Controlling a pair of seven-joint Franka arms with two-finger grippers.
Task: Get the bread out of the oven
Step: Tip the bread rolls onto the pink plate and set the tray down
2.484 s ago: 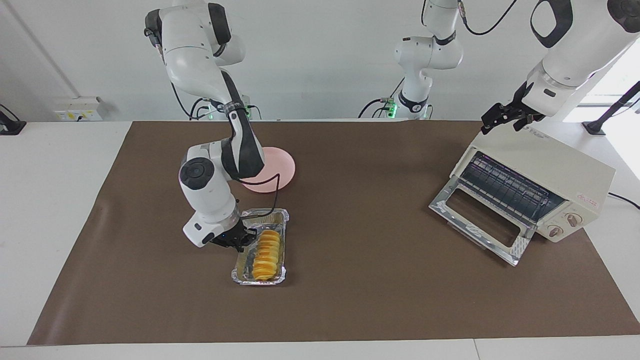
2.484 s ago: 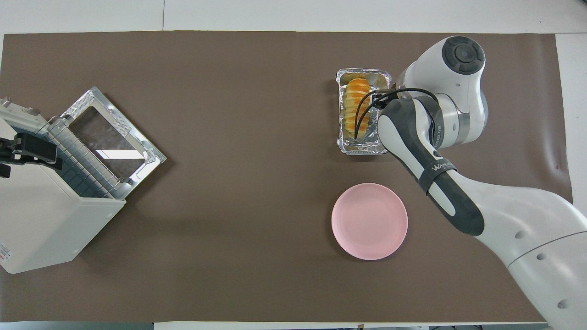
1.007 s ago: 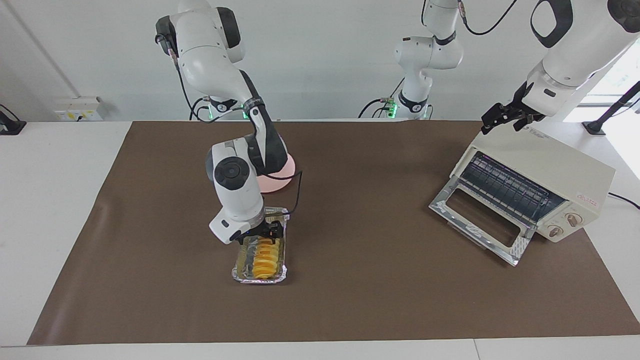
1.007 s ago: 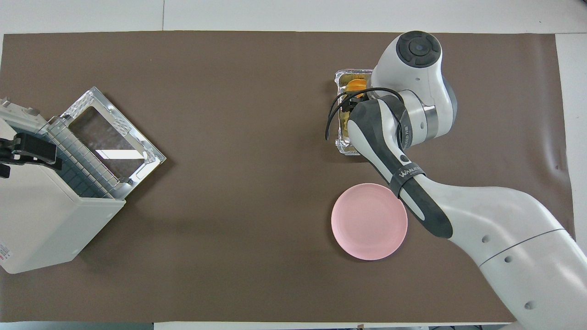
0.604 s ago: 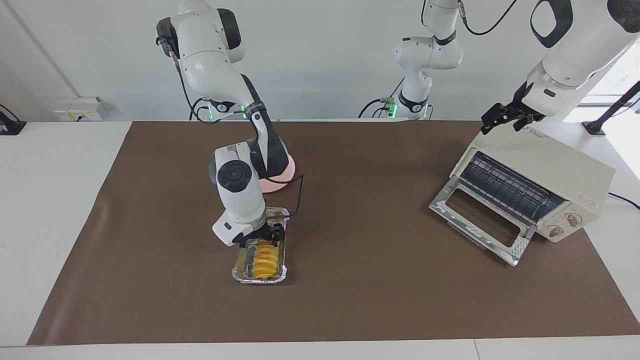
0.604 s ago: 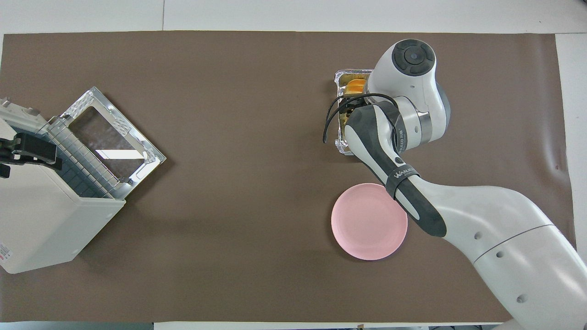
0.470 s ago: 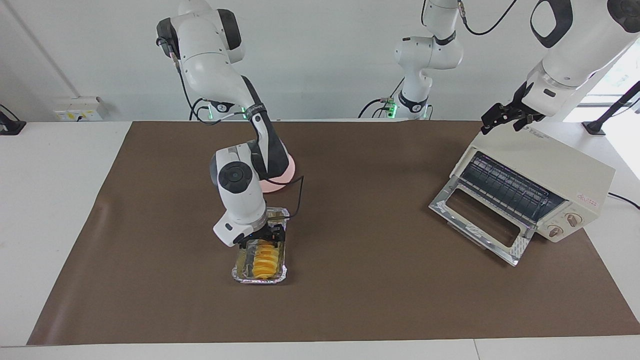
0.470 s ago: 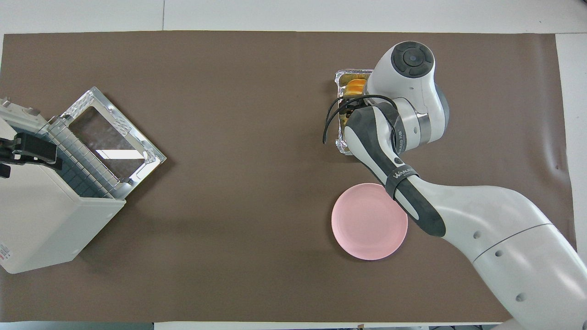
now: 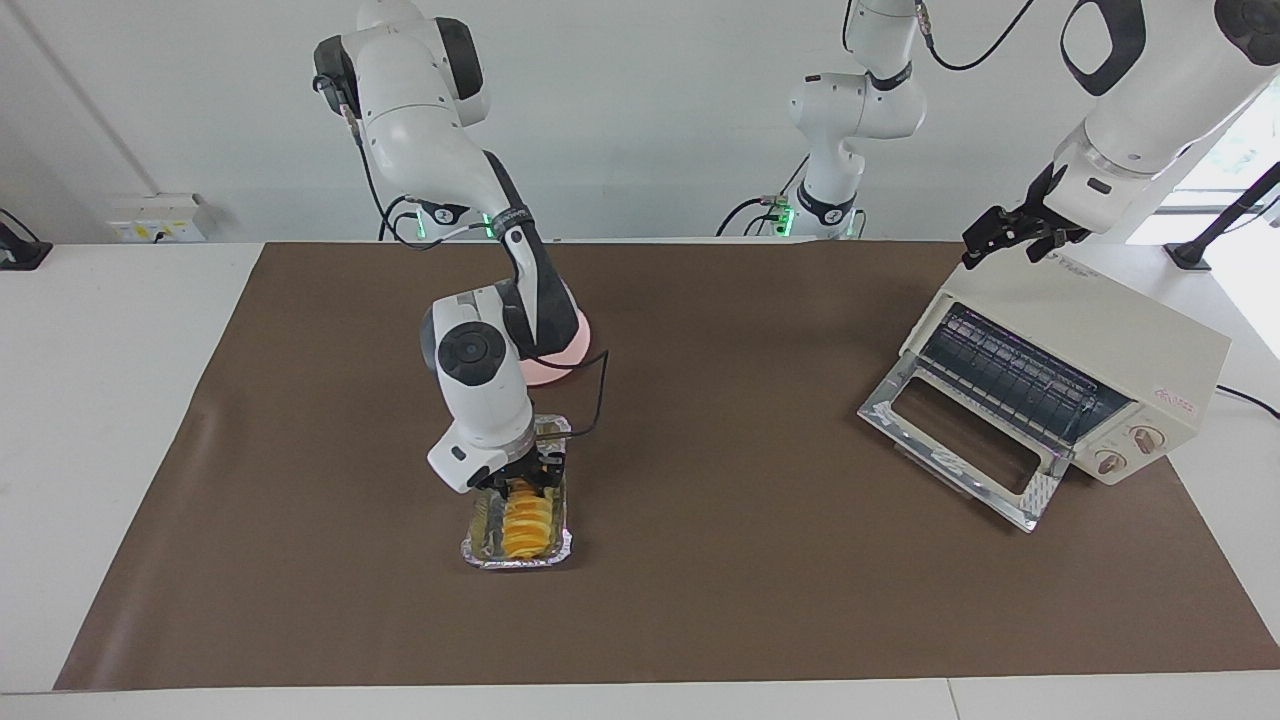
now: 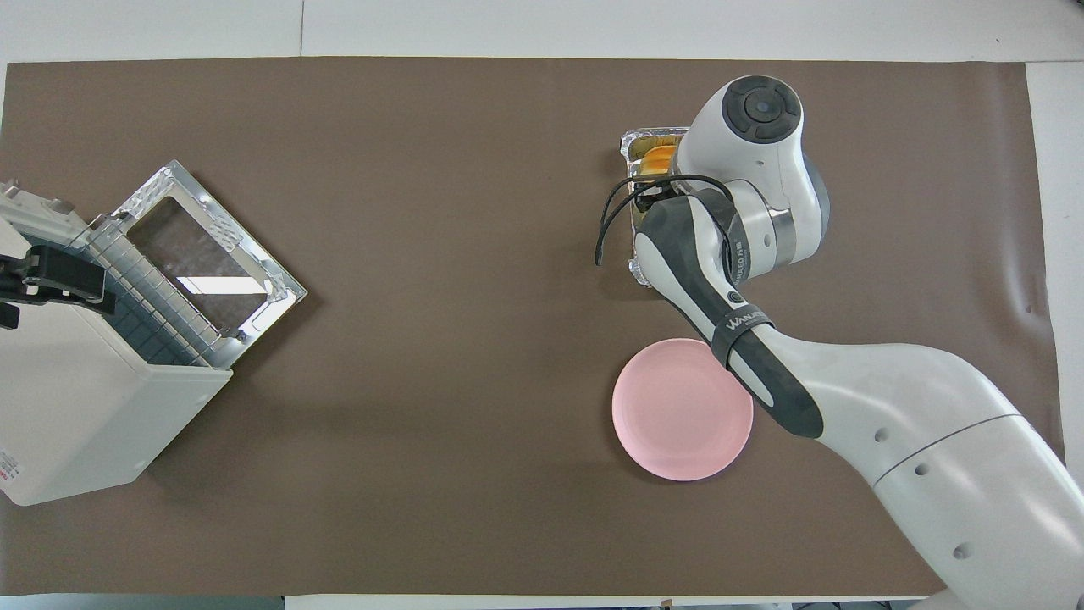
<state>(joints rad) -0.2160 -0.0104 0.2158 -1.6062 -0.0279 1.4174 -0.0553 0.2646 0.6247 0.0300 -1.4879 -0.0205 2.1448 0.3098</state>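
Down at lower centre-left of the facing view, the right gripper [image 9: 527, 487] sits in the foil tray [image 9: 517, 553], its fingers closed in against the sides of the bread [image 9: 526, 526], which lies in that tray on the brown mat [image 9: 700, 560]; whether the grip is firm I cannot tell. Just above the tray in that view, partly hidden by the arm, is the pink plate [image 10: 677, 415]. At upper right, the left gripper [image 9: 1003, 240] waits over the top of the oven [image 9: 1120, 345] with its fingers spread apart and nothing between them. That oven's glass door [image 9: 965, 445] hangs open toward the mat, and its rack is bare.
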